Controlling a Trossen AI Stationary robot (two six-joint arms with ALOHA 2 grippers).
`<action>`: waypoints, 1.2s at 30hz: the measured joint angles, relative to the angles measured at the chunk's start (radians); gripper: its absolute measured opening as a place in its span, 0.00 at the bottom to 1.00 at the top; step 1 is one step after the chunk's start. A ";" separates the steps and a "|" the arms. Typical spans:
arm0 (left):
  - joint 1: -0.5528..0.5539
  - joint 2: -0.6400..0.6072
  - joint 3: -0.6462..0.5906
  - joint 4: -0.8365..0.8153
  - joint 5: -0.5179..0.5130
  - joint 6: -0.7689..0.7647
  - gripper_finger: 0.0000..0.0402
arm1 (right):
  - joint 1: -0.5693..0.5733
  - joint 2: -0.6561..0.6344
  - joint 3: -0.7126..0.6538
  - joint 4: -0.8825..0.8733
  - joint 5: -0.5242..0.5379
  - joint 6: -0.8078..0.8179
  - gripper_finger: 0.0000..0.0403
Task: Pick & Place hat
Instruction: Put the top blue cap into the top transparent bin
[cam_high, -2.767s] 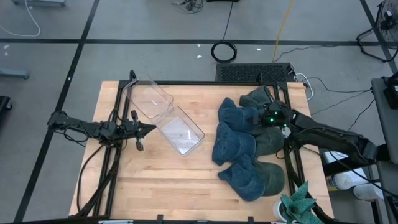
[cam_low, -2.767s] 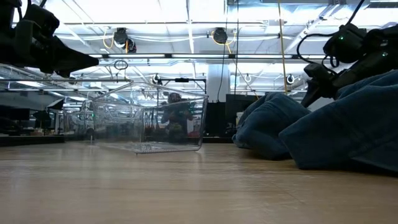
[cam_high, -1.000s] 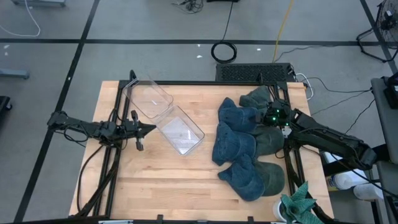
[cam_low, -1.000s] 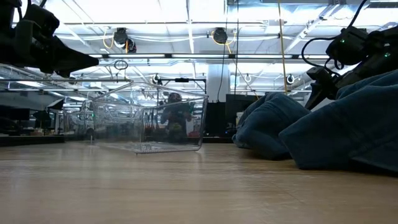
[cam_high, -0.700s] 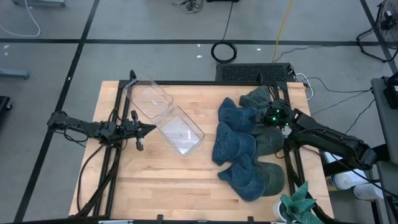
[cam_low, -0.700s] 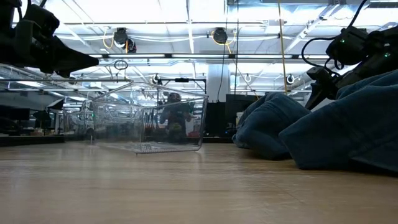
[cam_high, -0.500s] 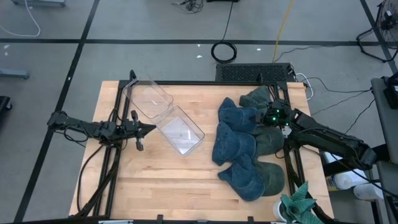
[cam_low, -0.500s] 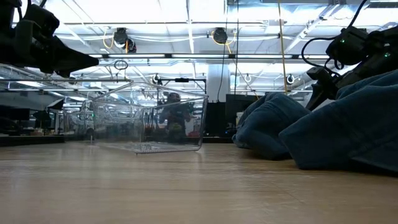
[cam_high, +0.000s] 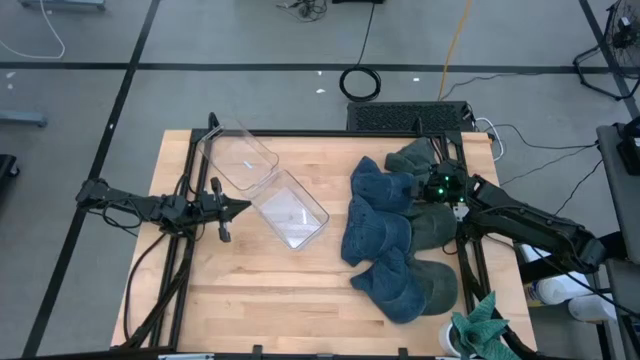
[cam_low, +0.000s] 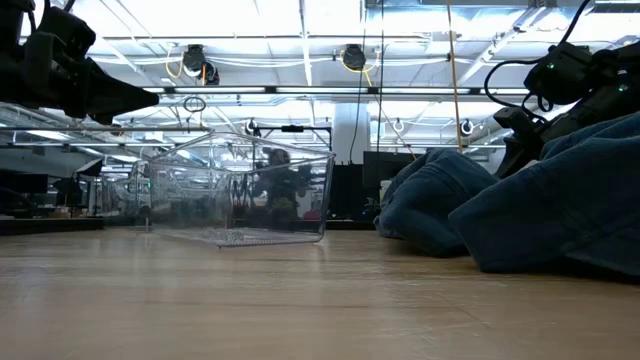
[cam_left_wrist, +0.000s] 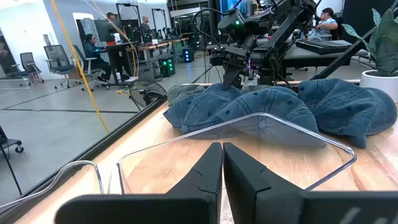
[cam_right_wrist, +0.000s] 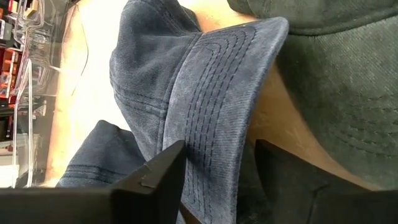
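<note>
Several blue and dark green denim hats lie heaped on the table's right half. My right gripper (cam_high: 425, 192) (cam_right_wrist: 221, 149) is open above the far blue hat (cam_high: 382, 185), its fingers standing on either side of that hat's stitched brim (cam_right_wrist: 217, 93). In the low view, the right gripper (cam_low: 515, 135) sits low behind the blue heap. My left gripper (cam_high: 243, 207) (cam_left_wrist: 222, 149) is shut and hovers at the left, pointing at a clear plastic bin (cam_high: 290, 208) (cam_left_wrist: 249, 143). My right gripper straddles the blue hat's brim (cam_right_wrist: 205, 143) from above, fingers across the brim's edge. I cannot tell whether either finger touches the cloth. The hat lies flat on the table and the other hats.
A second clear bin (cam_high: 237, 157) lies at the far left corner beside the first. Dark green hats (cam_high: 435, 225) border the blue ones on the right. A potted plant (cam_high: 480, 330) stands at the near right corner. Bare wood (cam_high: 260, 290) spans the near left.
</note>
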 joint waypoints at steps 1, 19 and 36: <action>0.000 0.000 0.000 0.000 0.000 0.000 0.05 | 0.000 0.000 0.000 0.000 0.000 0.000 0.44; 0.000 0.000 0.000 0.000 0.000 0.000 0.05 | 0.000 0.000 0.000 0.000 0.002 -0.008 0.42; 0.000 0.000 0.000 0.000 0.000 0.000 0.05 | 0.000 0.000 0.000 0.000 0.002 -0.011 0.34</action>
